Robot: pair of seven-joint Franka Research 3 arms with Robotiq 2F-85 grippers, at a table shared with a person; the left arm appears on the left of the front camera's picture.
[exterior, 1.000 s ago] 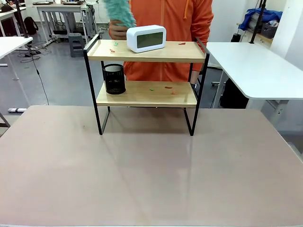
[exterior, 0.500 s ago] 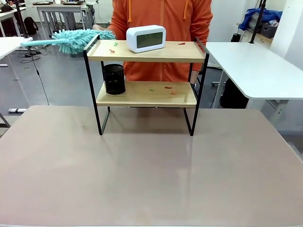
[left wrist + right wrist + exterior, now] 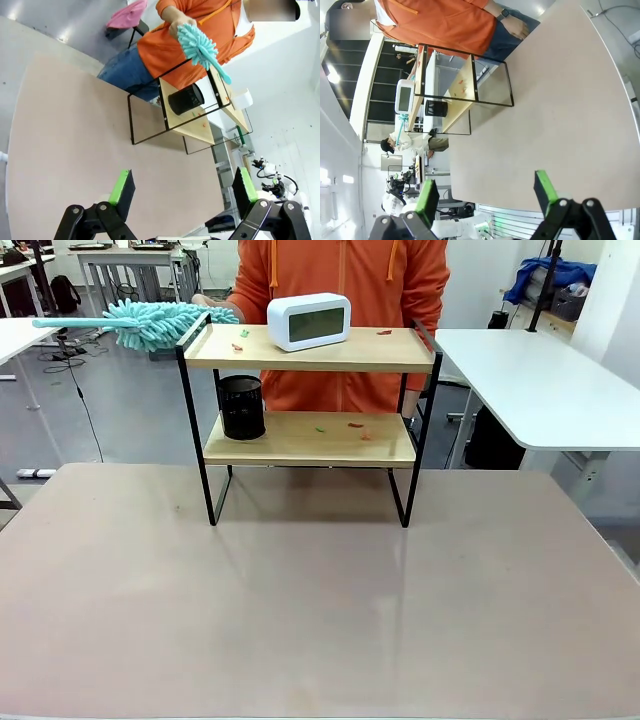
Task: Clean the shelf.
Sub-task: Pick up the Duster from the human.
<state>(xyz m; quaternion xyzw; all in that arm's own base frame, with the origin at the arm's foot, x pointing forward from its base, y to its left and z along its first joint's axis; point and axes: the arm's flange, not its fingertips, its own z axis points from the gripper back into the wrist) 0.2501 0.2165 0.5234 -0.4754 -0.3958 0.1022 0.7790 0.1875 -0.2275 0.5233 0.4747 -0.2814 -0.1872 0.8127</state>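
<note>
The shelf [image 3: 400,350] stands at the far middle of the table, with a white clock [image 3: 309,321] on its top board and a black mesh cup [image 3: 241,407] on its lower board. Small red and green scraps [image 3: 355,425] lie on both boards. Behind it a person in orange holds a teal duster [image 3: 165,320] level, out past the shelf's left end. My left gripper [image 3: 183,187] hangs open above the table, well short of the shelf [image 3: 192,127] and the duster [image 3: 200,47]. My right gripper [image 3: 486,195] is also open, far from the shelf [image 3: 461,85].
The brown table [image 3: 320,610] stretches bare between me and the shelf. A white table [image 3: 540,380] stands at the right and another at the far left. The person's other hand [image 3: 516,27] hangs by the shelf's right end.
The person swung the duster from upright behind the clock down to level, out beyond the shelf's left end. Both grippers stay open.
</note>
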